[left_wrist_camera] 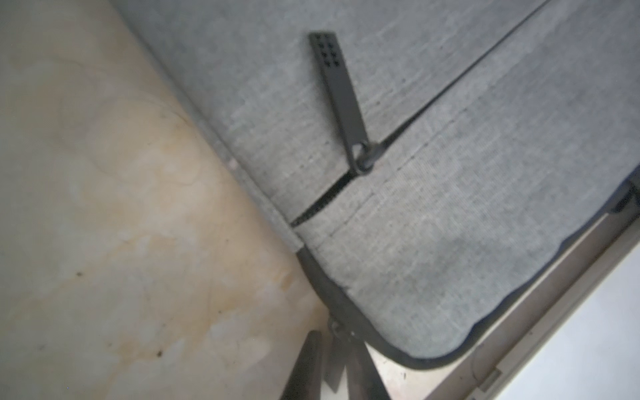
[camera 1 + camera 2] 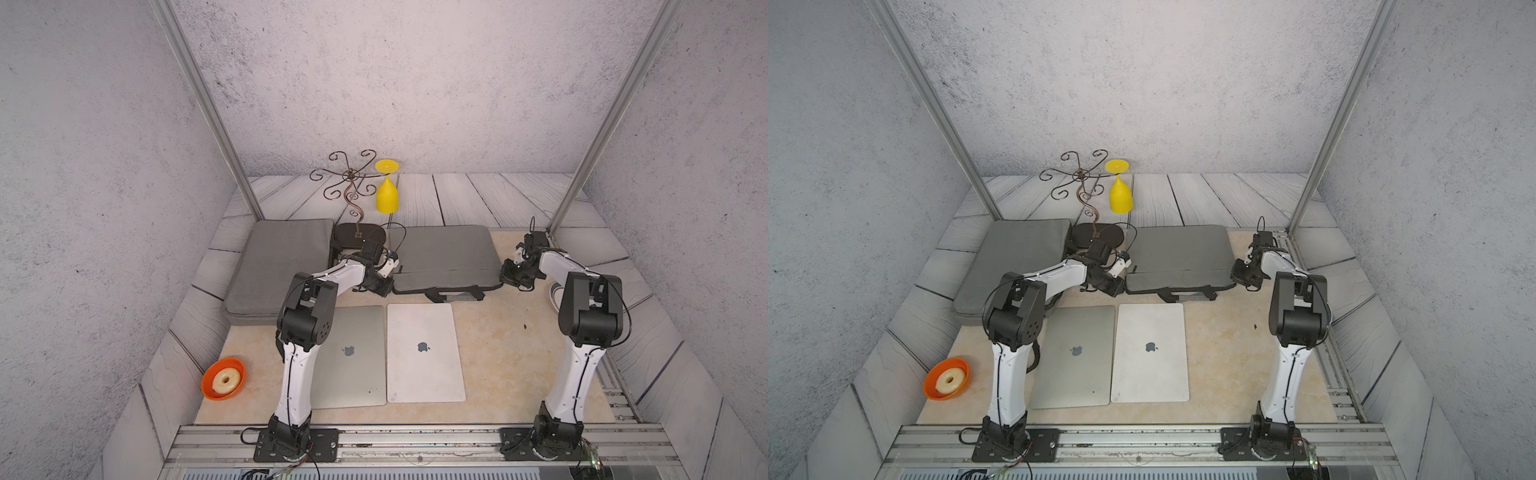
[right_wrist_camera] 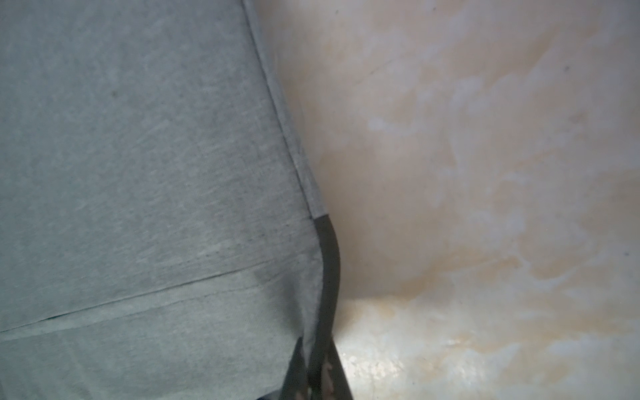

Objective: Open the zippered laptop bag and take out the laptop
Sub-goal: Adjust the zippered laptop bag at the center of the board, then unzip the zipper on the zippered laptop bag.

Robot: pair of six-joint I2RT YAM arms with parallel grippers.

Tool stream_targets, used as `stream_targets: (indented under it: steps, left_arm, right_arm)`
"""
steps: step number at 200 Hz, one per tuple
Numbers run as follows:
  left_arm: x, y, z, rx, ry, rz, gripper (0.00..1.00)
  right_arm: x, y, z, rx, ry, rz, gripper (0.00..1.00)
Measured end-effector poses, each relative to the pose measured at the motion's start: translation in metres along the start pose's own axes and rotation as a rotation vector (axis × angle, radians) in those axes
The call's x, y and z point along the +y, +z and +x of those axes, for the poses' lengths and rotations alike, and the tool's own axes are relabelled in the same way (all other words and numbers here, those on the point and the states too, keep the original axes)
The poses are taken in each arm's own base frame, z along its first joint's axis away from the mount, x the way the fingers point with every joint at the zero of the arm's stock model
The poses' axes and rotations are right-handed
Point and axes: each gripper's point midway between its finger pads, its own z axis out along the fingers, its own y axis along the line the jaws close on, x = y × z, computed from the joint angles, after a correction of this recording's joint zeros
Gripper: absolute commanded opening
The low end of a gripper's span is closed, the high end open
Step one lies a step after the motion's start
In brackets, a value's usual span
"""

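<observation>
Laptop bag of grey zippered fabric lies flat at the back of the beige marbled mat. Right gripper is clamped tight on its dark-bound right front corner; left gripper stands nearly closed about a small zip pull at the left front corner, whether pinching it I can't tell. Pale plank-patterned boards and speckled grey walls ring the mat.
</observation>
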Motion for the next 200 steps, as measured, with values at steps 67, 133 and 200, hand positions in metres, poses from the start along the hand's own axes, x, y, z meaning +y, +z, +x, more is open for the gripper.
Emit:
stream_targets:
  steps: [67,133,200]
  left_arm:
    - [-0.002,0.001,-0.002,0.005,0.023,0.03,0.0]
    - [-0.01,-0.003,0.007,0.044,0.022,0.068,0.0]
    - [-0.033,-0.015,0.024,0.113,0.018,0.115,0.0]
  right_arm:
    - [0.001,0.0,0.0,0.002,0.0,-0.007,0.04]
    - [-0.001,0.003,0.001,-0.006,0.001,-0.007,0.03]
    - [0.0,0.006,0.005,-0.027,0.037,-0.011,0.01]
